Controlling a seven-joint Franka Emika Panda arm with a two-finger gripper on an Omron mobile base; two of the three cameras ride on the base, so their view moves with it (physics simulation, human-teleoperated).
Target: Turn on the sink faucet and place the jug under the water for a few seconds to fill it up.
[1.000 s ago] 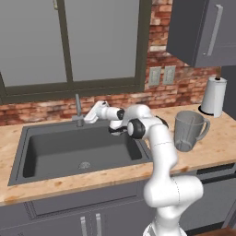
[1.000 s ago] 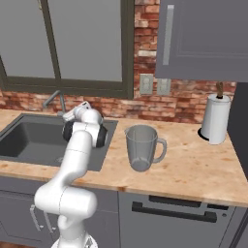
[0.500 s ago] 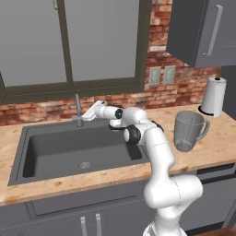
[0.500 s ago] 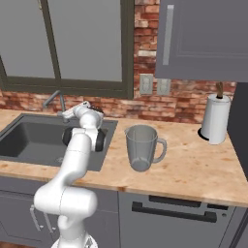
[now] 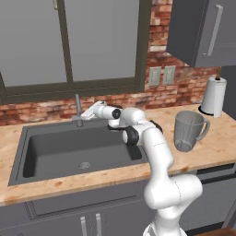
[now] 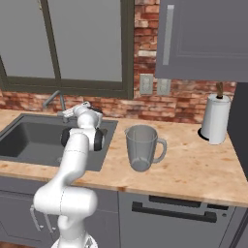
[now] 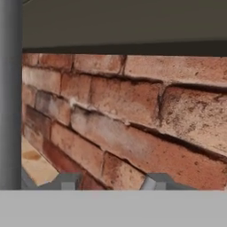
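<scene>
Left base view: the arm reaches over the back edge of the sink (image 5: 32, 159), and the tool (image 5: 88, 113) sits just right of the sink faucet (image 5: 78, 109), at the height of its low base where the small lever should be. No water runs from the spout, so the tap is not yet on. In the hand view the faucet's upright (image 7: 9, 102) stands at the far left edge, the brick wall (image 7: 133, 119) lies straight ahead, and two grey finger tips (image 7: 64, 181) rise at the bottom with a gap between them; whether they are closing on the lever or on nothing I cannot tell, since the lever itself is hidden.

The risks, as I judge them:
- The tool looks offset to the right of the faucet, so a closing or sweeping move may miss the lever and leave the tap off.
- The fingers point at the wall, close behind the faucet; pushing further could jam them against brick.
- A glancing push could slip off so small a lever.

The jug (image 5: 188, 131) stands upright on the worktop (image 5: 221, 143), well right of the faucet and past the sink, near the paper-towel roll (image 5: 213, 96). Its loop handle faces away from the faucet, an awkward pickup.
</scene>
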